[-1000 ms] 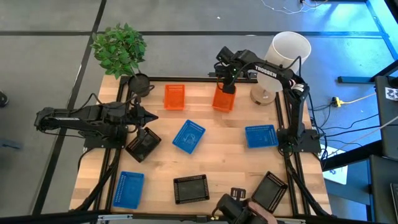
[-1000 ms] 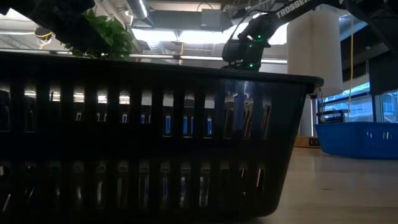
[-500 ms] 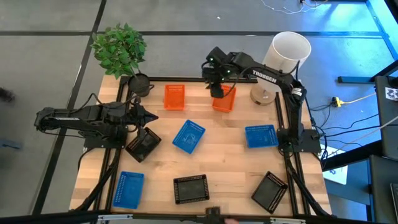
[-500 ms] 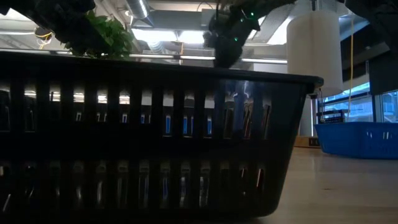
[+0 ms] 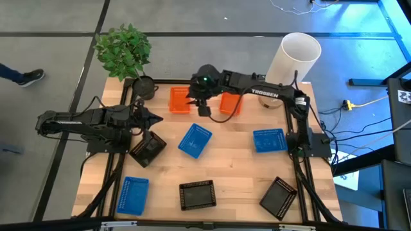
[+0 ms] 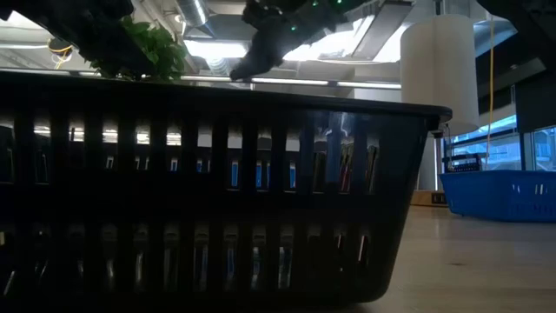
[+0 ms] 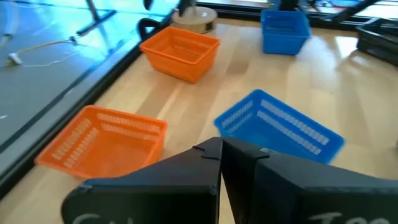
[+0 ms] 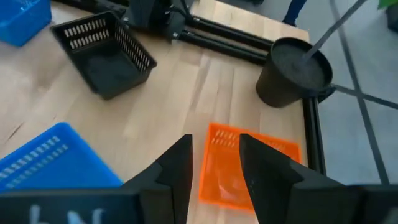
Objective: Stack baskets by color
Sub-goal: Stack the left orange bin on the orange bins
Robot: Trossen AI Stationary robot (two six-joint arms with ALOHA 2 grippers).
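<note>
Two orange baskets stand at the table's far edge, one (image 5: pixel 180 99) left of the other (image 5: pixel 230 102). My right gripper (image 5: pixel 196 102) hangs open and empty between them; in its wrist view the left orange basket (image 8: pixel 221 174) shows between its fingers (image 8: pixel 180 168). Three blue baskets (image 5: pixel 194 140) (image 5: pixel 269 140) (image 5: pixel 134 194) and three black baskets (image 5: pixel 148 148) (image 5: pixel 197 194) (image 5: pixel 278 196) lie spread over the table. My left gripper (image 5: pixel 157 119) rests shut at the left side, just above the nearest black basket. The left wrist view looks past it (image 7: pixel 221 146) to both orange baskets (image 7: pixel 106 140) (image 7: pixel 180 53).
A green potted plant (image 5: pixel 125 54) stands at the far left corner, its dark pot (image 8: pixel 293 71) close to the left orange basket. A tall white cylinder (image 5: pixel 294 58) stands at the far right. A black basket (image 6: pixel 217 191) fills the low view. A person's shoe (image 5: pixel 29 77) shows on the floor.
My right gripper has swung left, away from the right-hand orange basket and over toward the left one. That basket now sits flat on the table. The left arm has not moved.
</note>
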